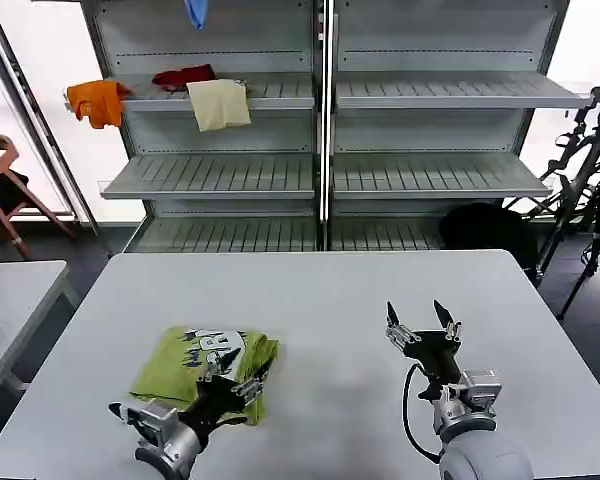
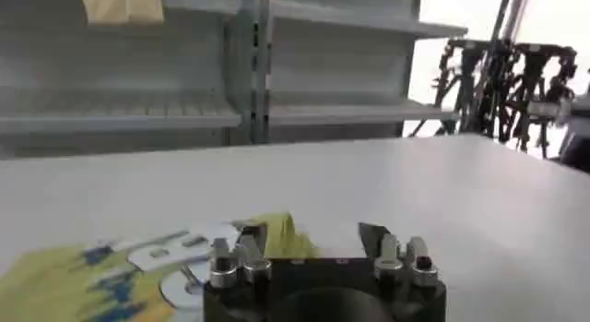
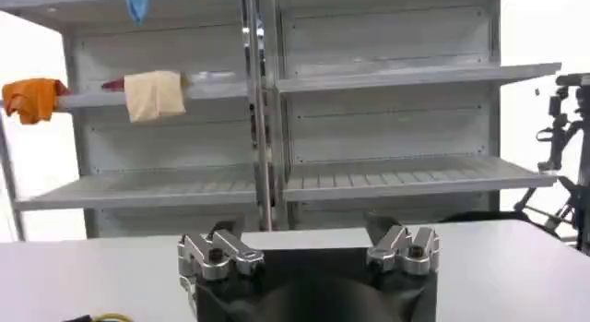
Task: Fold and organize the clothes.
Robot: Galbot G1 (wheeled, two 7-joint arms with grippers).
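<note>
1. Nearest the head camera, both grippers work low over the near edge of the white table [image 1: 320,300], which spans most of the scene and carries everything in play.
2. Behind the table's far edge stands a grey shelving unit [image 1: 325,130], with a cream cloth [image 1: 219,103], an orange garment [image 1: 97,101] and a red garment [image 1: 183,75] on its upper shelf and a blue garment [image 1: 196,11] hanging above them.
3. Toward the near left corner of the table lies the lime-green T-shirt [image 1: 195,365], folded into a compact bundle with its white-and-dark printed graphic facing up.
4. At the near edge, the left gripper [image 1: 238,377] reaches over the T-shirt's near right part, its fingers spread apart; one dark fingertip [image 2: 250,235] is at a raised fold of green cloth, the other over the printed graphic. Whether the fingertip touches the cloth cannot be told.
5. Toward the near right part of the table, well apart from the T-shirt, the right gripper [image 1: 418,318] hovers over bare surface with its fingers spread wide and nothing between them.
</note>
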